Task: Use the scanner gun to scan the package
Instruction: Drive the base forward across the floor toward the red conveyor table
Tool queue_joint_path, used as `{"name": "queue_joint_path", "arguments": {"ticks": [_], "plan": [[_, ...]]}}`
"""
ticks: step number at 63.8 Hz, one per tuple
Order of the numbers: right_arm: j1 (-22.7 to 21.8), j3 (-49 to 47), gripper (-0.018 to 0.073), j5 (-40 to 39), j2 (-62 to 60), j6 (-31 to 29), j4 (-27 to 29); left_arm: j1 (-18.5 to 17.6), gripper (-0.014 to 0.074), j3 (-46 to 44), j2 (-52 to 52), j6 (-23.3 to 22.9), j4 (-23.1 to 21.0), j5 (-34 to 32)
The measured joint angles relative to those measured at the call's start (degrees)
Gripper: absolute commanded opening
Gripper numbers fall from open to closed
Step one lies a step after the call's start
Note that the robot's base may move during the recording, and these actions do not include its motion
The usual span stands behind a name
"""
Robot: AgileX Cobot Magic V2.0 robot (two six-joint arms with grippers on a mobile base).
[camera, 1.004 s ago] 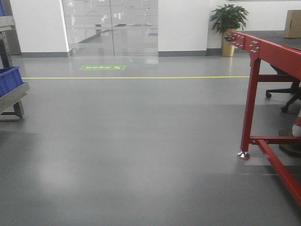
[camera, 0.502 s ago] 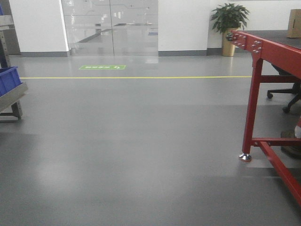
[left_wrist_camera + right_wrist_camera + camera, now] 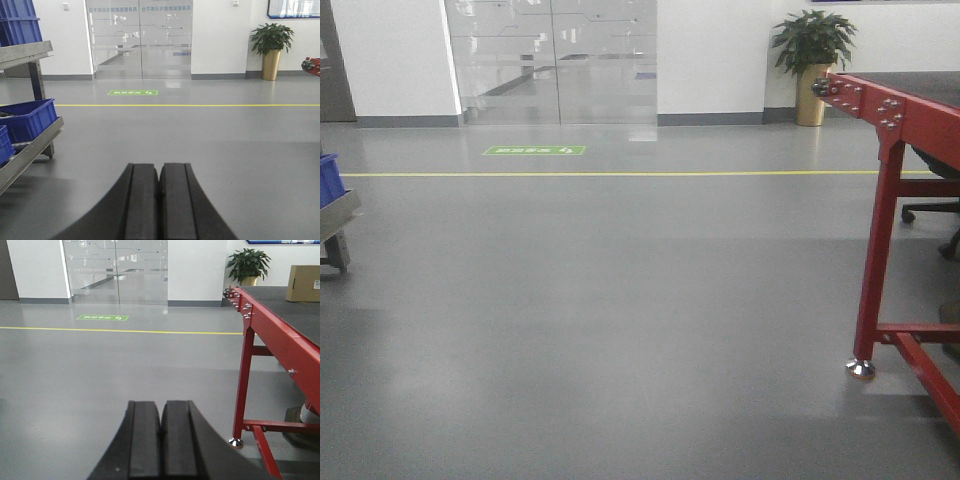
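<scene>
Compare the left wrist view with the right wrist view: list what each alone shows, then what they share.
Left wrist only: blue bins on a metal rack, and the left pincer, shut. Right wrist only: the package lying on the dark top of the red table, and the right pincer, shut. Both: glass doors, green floor sign, yellow line, potted plant.

A red-framed table (image 3: 272, 330) with a dark top stood on the grey floor (image 3: 100, 370). One tan package (image 3: 303, 283) rested on the top's far end.
</scene>
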Motion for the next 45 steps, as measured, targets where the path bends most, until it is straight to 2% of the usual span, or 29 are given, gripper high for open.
{"name": "queue_joint_path", "arguments": {"ticks": [45], "plan": [[0.0,0.0,-0.0166,0.0,0.0,0.0,0.0,0.0,-0.0111,0.0,0.0,0.0,0.0,0.0]]}}
